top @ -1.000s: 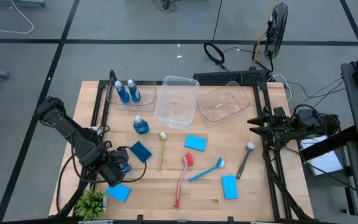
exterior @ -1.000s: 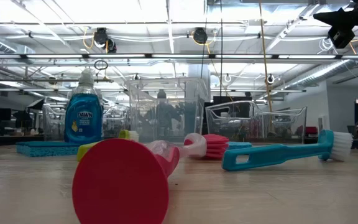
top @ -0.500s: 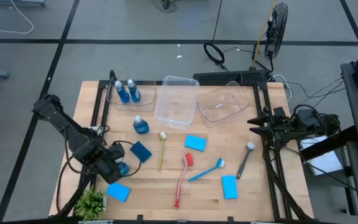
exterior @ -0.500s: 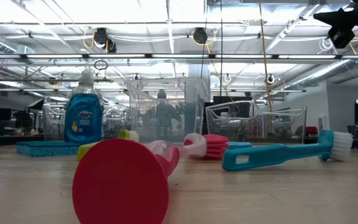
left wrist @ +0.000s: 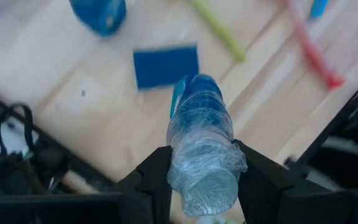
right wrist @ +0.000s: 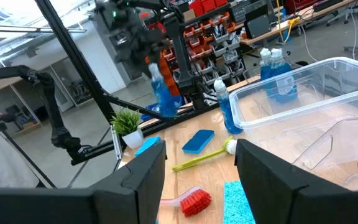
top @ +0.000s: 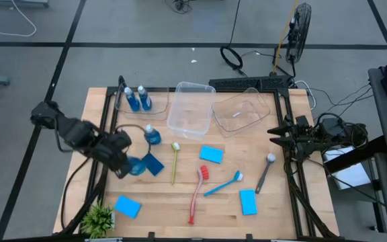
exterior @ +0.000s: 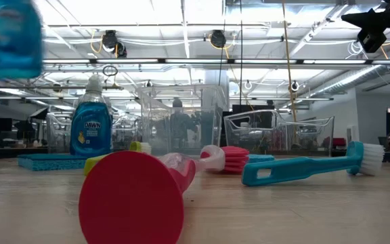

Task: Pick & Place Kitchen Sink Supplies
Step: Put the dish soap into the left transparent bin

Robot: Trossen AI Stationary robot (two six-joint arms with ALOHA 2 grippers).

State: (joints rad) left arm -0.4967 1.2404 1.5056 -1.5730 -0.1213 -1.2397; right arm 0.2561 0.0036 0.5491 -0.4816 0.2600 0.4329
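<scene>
Left gripper (top: 127, 163) clamped on a small bottle of blue liquid (top: 136, 165), lifted off the table (top: 180, 208); in the left wrist view the bottle (left wrist: 201, 146) sits squeezed between both fingers (left wrist: 157, 177), body crinkled. Landmark: the middle clear tub (top: 191, 109). Held bottle is in front of the tub and off toward the left arm's side, above the table, right beside a dark blue sponge (top: 152, 163). Another bottle (top: 152, 134) stands just in front of the tub's left corner. Two more bottles (top: 138, 98) stand in a tub left of it. Yellow-green brush (top: 175, 161) lies in front of the tub, red brush (top: 197, 191) farther front, blue brush (top: 223, 183) beside it. Right gripper (top: 274, 132) waits to the right of the tub at the table's edge, fingers (right wrist: 145, 171) spread apart, nothing between them.
</scene>
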